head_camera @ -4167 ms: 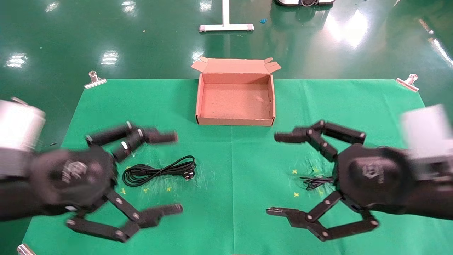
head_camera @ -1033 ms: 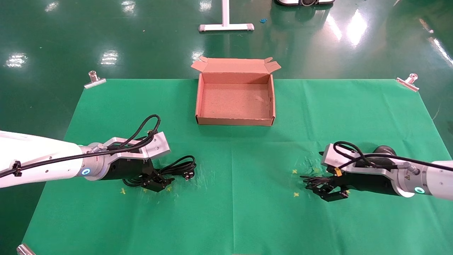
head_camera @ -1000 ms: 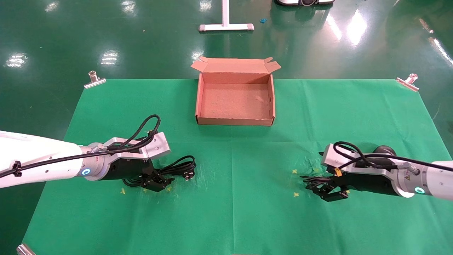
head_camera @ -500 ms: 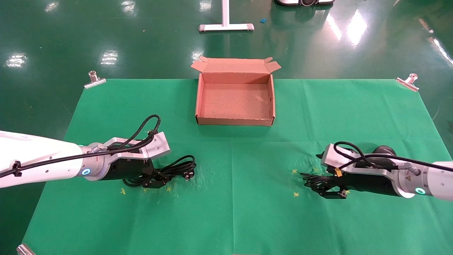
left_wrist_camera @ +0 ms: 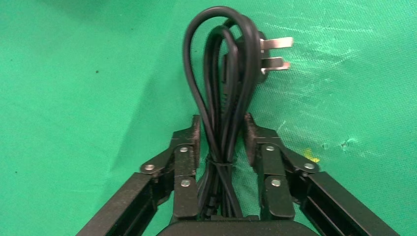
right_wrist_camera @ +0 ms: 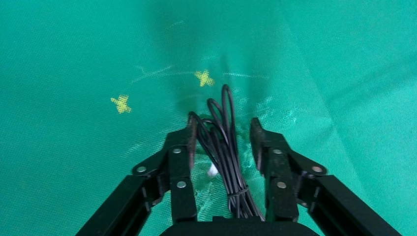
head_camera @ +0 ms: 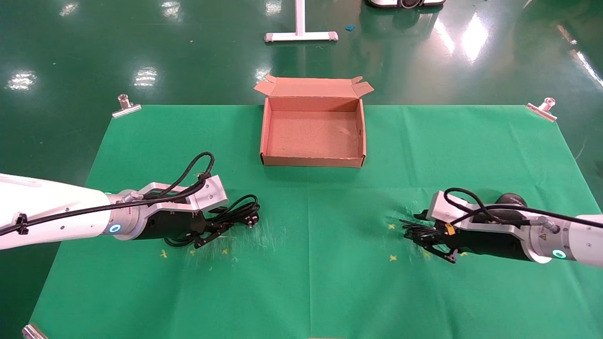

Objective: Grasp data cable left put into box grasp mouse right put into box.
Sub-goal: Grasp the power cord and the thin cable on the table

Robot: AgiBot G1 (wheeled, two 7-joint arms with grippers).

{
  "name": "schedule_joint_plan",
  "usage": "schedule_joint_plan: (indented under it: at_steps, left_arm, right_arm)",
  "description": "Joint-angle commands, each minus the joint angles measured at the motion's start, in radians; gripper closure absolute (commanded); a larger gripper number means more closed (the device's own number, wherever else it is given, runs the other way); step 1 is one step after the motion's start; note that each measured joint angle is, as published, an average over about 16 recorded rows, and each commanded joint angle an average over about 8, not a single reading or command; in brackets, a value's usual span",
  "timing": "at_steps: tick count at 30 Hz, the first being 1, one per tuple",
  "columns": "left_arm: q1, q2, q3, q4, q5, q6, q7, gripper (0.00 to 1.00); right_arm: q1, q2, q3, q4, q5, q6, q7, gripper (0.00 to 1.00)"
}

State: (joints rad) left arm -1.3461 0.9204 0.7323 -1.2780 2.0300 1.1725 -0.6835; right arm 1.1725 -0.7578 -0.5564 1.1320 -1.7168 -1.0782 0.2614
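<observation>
In the head view, a shallow box (head_camera: 313, 136) of brown corrugated cardboard, its small flaps along the far edge, is seen at upper centre of the frame on a bench covered with green woven cloth (head_camera: 311, 263). At lower left, the left tool (head_camera: 214, 229) is closed on the data cable (head_camera: 235, 214), a thick, smooth black cable wound in long loops. At lower right, the right tool (head_camera: 435, 245) is set around a thin black cord bundle (head_camera: 417, 230); the rounded black mouse (head_camera: 512, 199) is partly seen behind that arm. In the left wrist view, the looped data cable (left_wrist_camera: 223, 93) is pinched between both pads (left_wrist_camera: 193, 140), and its plug's silver prongs (left_wrist_camera: 275, 53) are shown. In the right wrist view, the thin cord bundle (right_wrist_camera: 223, 135) lies between the fingers (right_wrist_camera: 189, 140), with a gap left on one side, so a firm grip cannot be told.
</observation>
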Motion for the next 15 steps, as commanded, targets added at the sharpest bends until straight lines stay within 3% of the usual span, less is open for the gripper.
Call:
schedule_joint_plan:
  at_steps: [1, 15]
  left_arm:
    - [0.000, 0.000, 0.000, 0.000, 0.000, 0.000, 0.000, 1.00]
    - [0.000, 0.000, 0.000, 0.000, 0.004, 0.000, 0.000, 1.00]
  right_arm:
    - [0.000, 0.000, 0.000, 0.000, 0.001, 0.000, 0.000, 1.00]
    - [-0.001, 0.001, 0.001, 0.001, -0.001, 0.001, 0.000, 1.00]
